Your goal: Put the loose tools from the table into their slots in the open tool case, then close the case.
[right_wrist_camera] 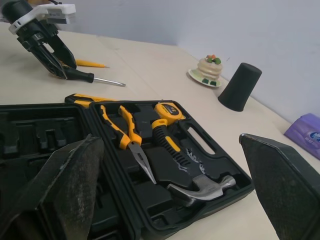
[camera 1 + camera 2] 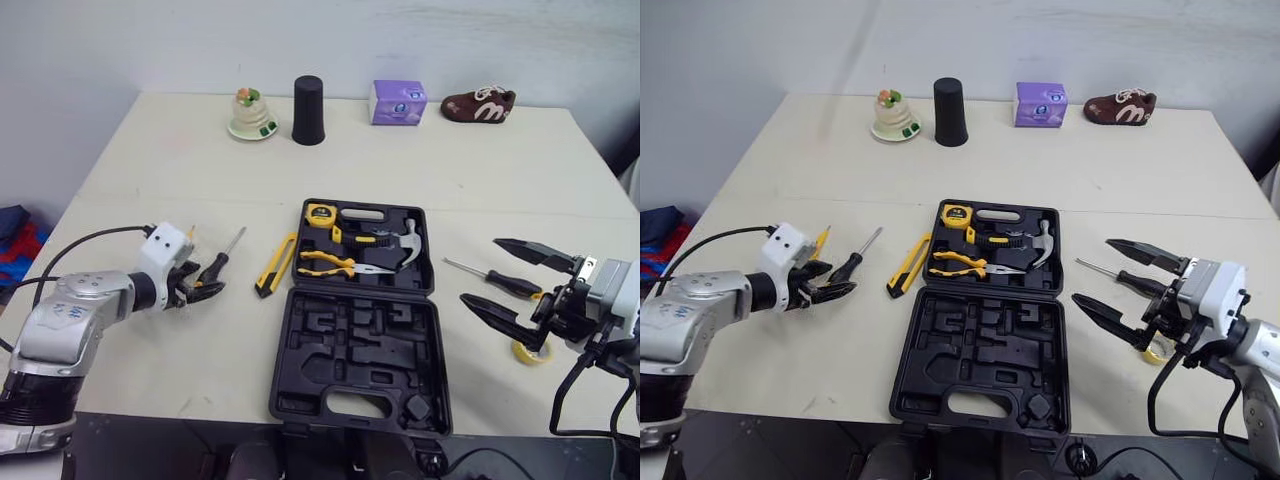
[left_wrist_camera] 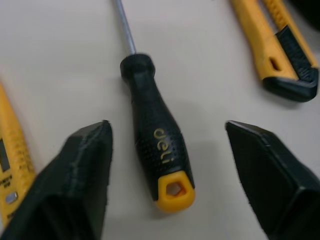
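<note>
A pale beige table (image 2: 150,160) with a black moulded plastic tool case (image 2: 300,400) lying open at its centre. The case's far half holds a yellow tape measure (image 2: 321,213), yellow-handled pliers (image 2: 330,265) and a steel claw hammer (image 2: 405,245); the recesses in its near half are empty. Left of the case lie three loose tools: a yellow and black utility knife (image 2: 275,265) just beside the case edge, a screwdriver (image 3: 157,140) with a textured black handle and yellow end cap, and a slim yellow tester pen (image 3: 12,155). The left gripper (image 2: 203,284) is low over the table, its two black fingers spread apart with the screwdriver handle between them, not touching it. Right of the case lies a second screwdriver (image 2: 510,283) with a thin shaft, and near it a small roll of yellow tape (image 2: 530,352). The right gripper (image 2: 480,270) hangs beside these with its pointed fingers wide apart, holding nothing. Along the far edge stand a small cake-shaped ornament (image 2: 251,115), a tapered black cup (image 2: 308,110) set upside down, a purple tissue box (image 2: 398,102) and a brown shoe (image 2: 478,104).
</note>
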